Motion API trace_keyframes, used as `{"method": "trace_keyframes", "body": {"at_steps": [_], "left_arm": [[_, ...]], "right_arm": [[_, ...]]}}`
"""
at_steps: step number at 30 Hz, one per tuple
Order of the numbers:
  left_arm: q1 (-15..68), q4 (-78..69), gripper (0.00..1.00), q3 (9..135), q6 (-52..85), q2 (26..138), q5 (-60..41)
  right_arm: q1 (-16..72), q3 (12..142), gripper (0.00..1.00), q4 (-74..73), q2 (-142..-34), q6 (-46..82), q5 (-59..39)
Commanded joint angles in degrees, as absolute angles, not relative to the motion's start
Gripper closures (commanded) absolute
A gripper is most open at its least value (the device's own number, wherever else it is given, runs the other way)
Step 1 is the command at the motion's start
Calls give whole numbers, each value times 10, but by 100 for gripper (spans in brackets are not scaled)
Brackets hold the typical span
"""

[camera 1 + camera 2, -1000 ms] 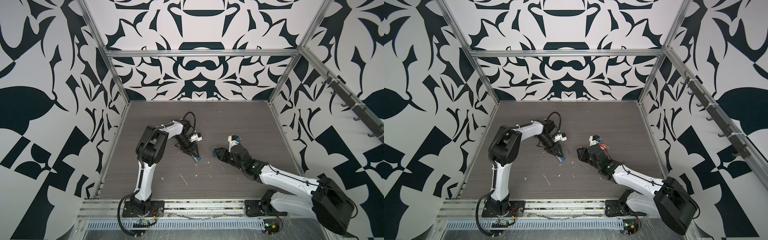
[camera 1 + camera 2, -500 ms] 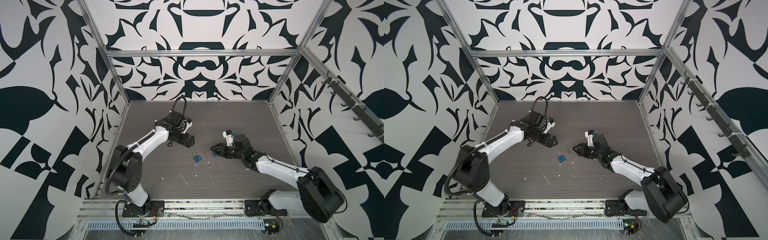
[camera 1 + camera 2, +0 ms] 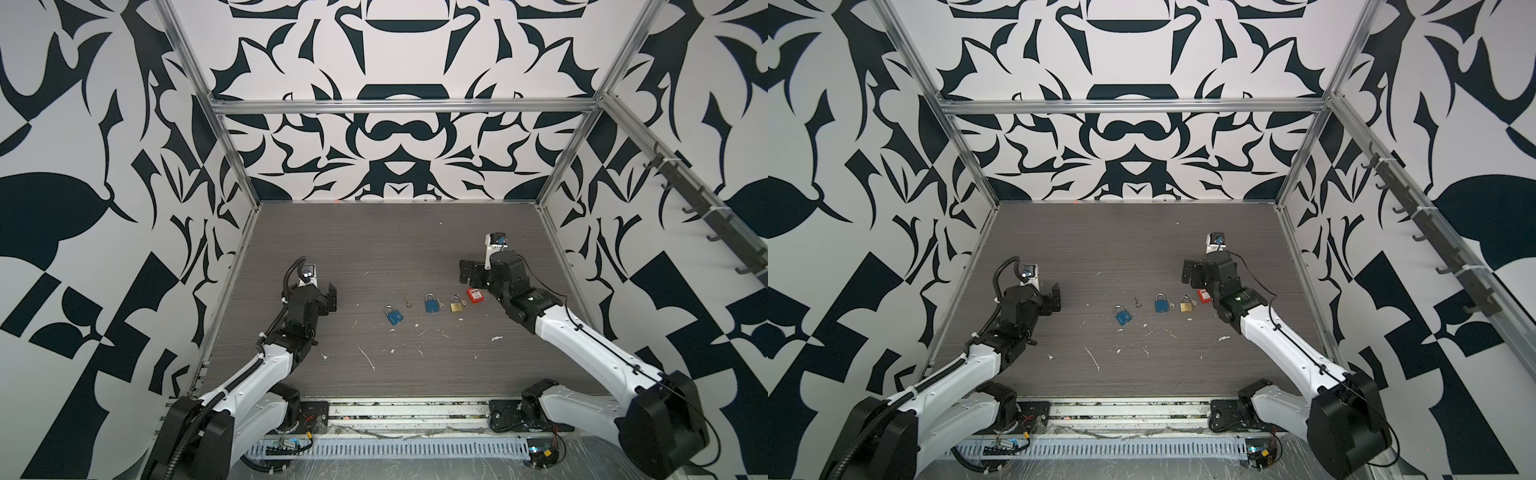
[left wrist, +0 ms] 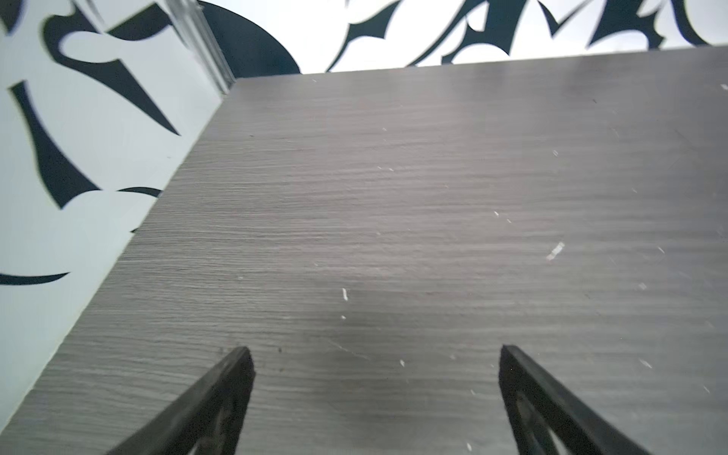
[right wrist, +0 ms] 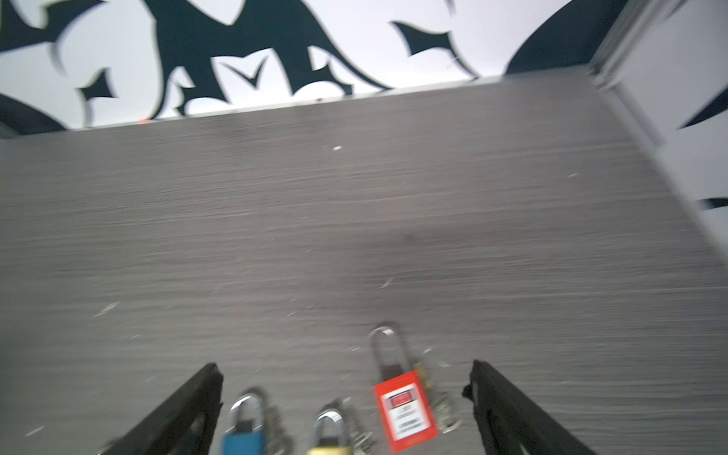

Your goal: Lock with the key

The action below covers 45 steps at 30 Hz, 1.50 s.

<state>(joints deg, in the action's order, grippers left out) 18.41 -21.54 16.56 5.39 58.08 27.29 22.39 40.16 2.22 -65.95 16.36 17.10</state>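
The left arm [image 3: 266, 365] and right arm [image 3: 582, 336] pair glossy white link shells with matte black joint housings. The jaws are black, tapering, with cut-out webs. Behind each pair of jaws sits a small white camera housing [image 3: 309, 276]. A ribbed black hose [image 3: 286, 278] runs along the left arm. The right carries a thin black cable [image 3: 604, 347] and a green mark [image 3: 533, 296].

Right wrist view is smeared: red padlock [image 5: 405, 413] label unreadable, keys beside it just blur. Next to the red padlock, brass padlock [image 5: 329, 437] and blue padlock [image 5: 242, 435] are cut off at the frame edge. In both top views my right arm [image 3: 523, 299] hides part of the red padlock; the loose key [image 3: 408, 304] is too small to make out.
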Motion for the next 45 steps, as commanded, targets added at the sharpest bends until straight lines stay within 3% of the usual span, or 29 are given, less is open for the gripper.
{"method": "trace_keyframes", "body": {"at_steps": [1,6,9,11,13,16,17,23,45], "left_arm": [[138,-355,1,147,62,631,302],[81,-354,1,185,90,709,238],[64,-402,0,198,74,761,220],[63,-422,0,201,47,778,226],[63,-492,0,178,34,802,213],[61,-717,0,118,5,879,187],[60,-696,0,118,10,875,158],[48,-512,0,215,20,890,138],[43,-555,0,200,21,896,134]], "right_arm": [[221,339,0,-89,-690,14,290],[181,286,0,-241,-760,-31,348],[134,212,0,-413,-788,4,252],[123,215,1,-412,-794,-13,213],[118,181,0,-524,-825,-44,185],[106,130,0,-698,-910,-47,167],[108,128,0,-716,-921,-52,170],[75,200,0,-535,-894,0,165],[67,199,1,-537,-895,1,166]]}}
